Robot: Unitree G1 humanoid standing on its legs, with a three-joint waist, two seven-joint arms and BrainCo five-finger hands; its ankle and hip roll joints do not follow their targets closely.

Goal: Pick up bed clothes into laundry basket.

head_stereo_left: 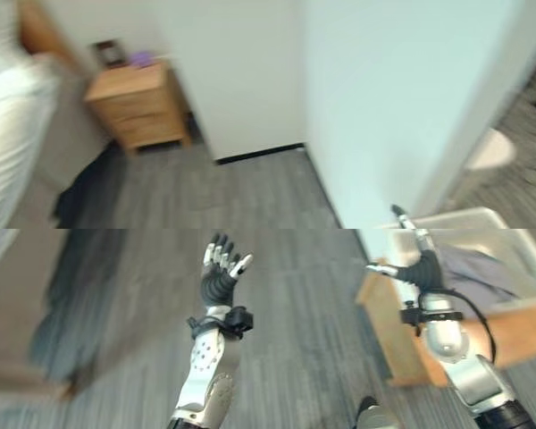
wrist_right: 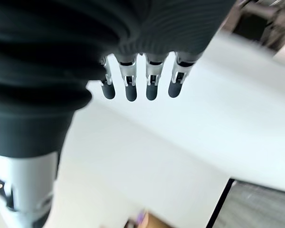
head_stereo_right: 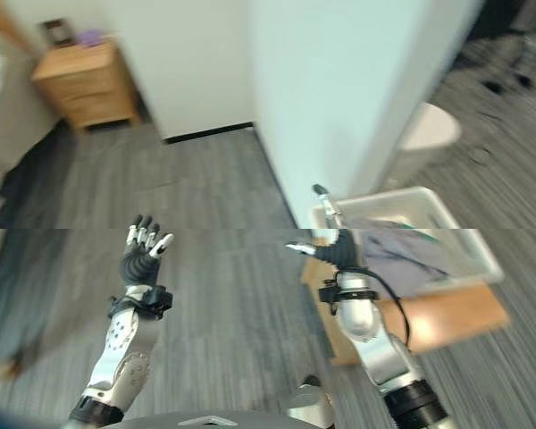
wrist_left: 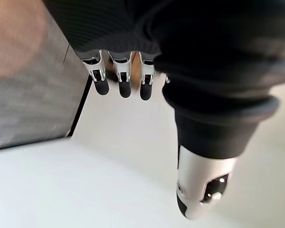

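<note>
Both hands are raised with straight, spread fingers and hold nothing: the left robot hand [head_stereo_left: 221,268] stands over bare grey floor [head_stereo_left: 277,295], and the right robot hand [head_stereo_left: 417,264] is held up just in front of the laundry basket [head_stereo_left: 509,234]. That white basket sits on a low wooden table [head_stereo_left: 527,332] to the robot's right and already has grey-purple cloth [head_stereo_left: 482,268] lying in it. No clothes to fetch can be made out on the floor beside the bed [head_stereo_left: 9,134], which is far off to the robot's left near a wooden nightstand [head_stereo_left: 138,103]. It lies well apart from both hands, and the left hand is the nearer. The head views show bed and basket together; the wrist views add only the straight fingertips [wrist_left: 124,88] against the white wall [wrist_left: 109,190].
</note>
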